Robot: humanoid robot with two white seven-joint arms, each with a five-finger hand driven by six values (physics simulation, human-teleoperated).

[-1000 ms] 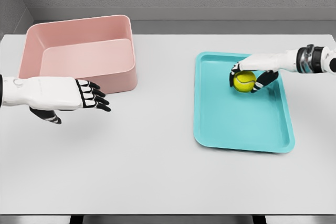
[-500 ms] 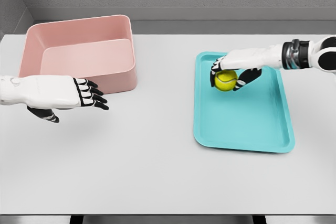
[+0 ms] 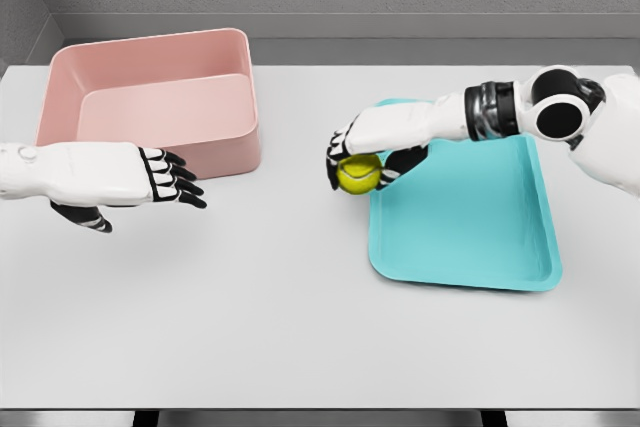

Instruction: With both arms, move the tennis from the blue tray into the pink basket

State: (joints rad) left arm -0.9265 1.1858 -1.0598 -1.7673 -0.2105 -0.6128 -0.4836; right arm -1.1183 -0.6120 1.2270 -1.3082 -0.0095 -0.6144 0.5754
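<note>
1. Head view: the right hand has carried the small yellow-green tennis ball leftward, from over the middle of the flat turquoise plastic tray to just past its left edge, over the white table.
2. Its fingers are clenched around the ball from above.
3. The left hand has barely shifted; it waits in front of the pink rectangular plastic basket, fingers released and extended, holding nothing.
4. The ball is out of the tray and roughly midway, so a handover to the left hand looks next.
</note>
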